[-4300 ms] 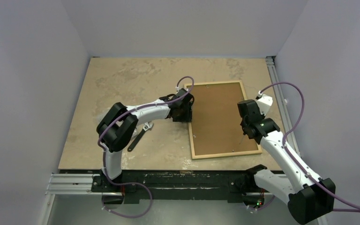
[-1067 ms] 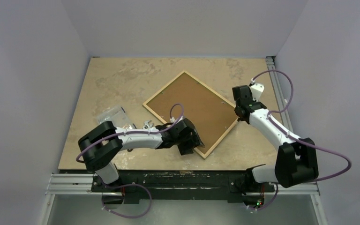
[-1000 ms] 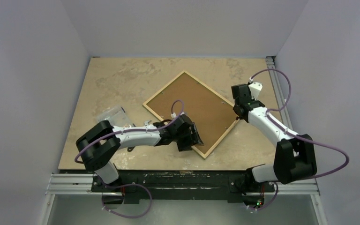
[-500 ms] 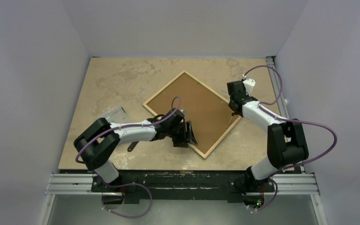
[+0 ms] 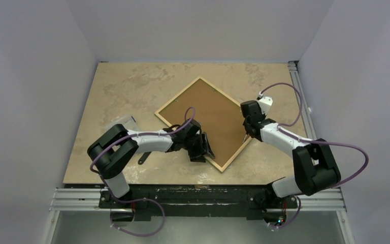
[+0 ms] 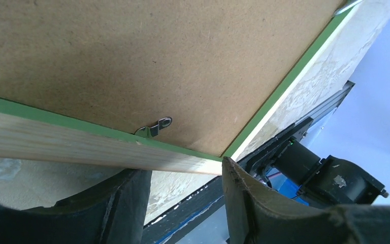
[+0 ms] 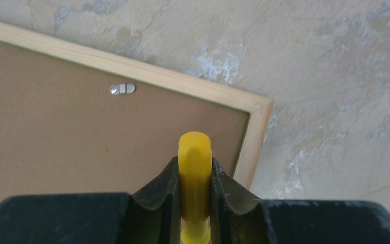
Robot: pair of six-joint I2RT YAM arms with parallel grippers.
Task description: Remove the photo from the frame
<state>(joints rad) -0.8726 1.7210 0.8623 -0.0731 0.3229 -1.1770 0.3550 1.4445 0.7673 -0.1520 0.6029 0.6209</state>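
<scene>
From above: the frame (image 5: 177,95) lies face down, cornerwise on the table (image 5: 132,86), brown backing (image 5: 208,114) up. The left gripper (image 5: 206,148) is at its near edge, the right gripper (image 5: 246,136) at its right corner.

Left wrist: fingers (image 6: 127,198) apart, pinching nothing, right at the wood edge.

Right wrist: jaws clamped on a yellow stick (image 7: 195,147) over the corner.

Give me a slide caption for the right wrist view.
Right gripper holds a yellow tool over the frame's back corner, near a metal tab on the backing board.
</scene>
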